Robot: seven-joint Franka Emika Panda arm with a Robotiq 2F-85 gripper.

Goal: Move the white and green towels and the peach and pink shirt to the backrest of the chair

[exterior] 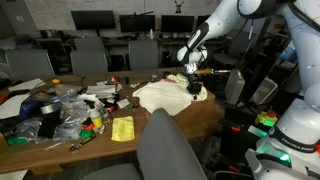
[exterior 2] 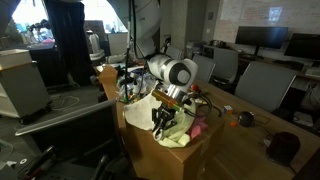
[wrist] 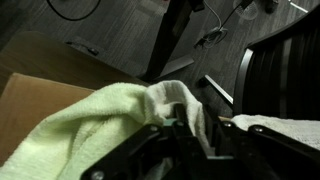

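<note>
Away from the arm, the brown wooden tabletop [exterior: 105, 143] is crowded with a heap of crumpled clear plastic bags and small coloured items [exterior: 60, 110], which blocks passage at table level. A flat yellow cloth [exterior: 122, 128] lies just beside the heap. A tall grey padded chair backrest [exterior: 175, 145] rises at the near edge, and grey office chairs [exterior: 90, 60] line the far side. The air above the table is open. At the gripper [exterior 2: 165, 120], a white terry towel [wrist: 120, 118] is bunched between the fingers. A pink garment [exterior 2: 197, 128] sits just beside it, and a black chair [wrist: 285, 70] stands near the table edge.
</note>
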